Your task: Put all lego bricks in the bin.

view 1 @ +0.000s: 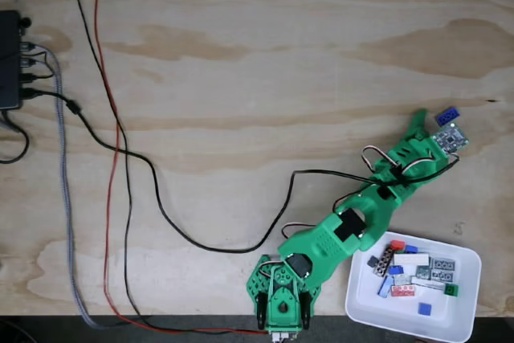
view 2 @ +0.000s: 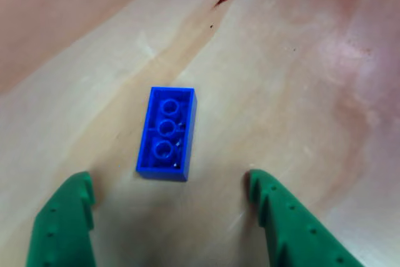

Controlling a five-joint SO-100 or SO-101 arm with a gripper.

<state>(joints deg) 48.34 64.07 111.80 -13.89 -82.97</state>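
That blue lego brick [view 2: 166,134] mid-frame is lying upside down on the counter [view 2: 281,60]: light, rigid, slick plastic. The gripper [view 2: 169,195] sits half open and empty just below it, so I'd pinch the long flat sides.

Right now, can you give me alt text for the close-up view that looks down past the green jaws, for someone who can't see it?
A blue lego brick lies underside up, its hollow tubes showing, on a pale plywood table. The open gripper frames it from the bottom edge, one green finger at each lower corner, neither touching the brick.
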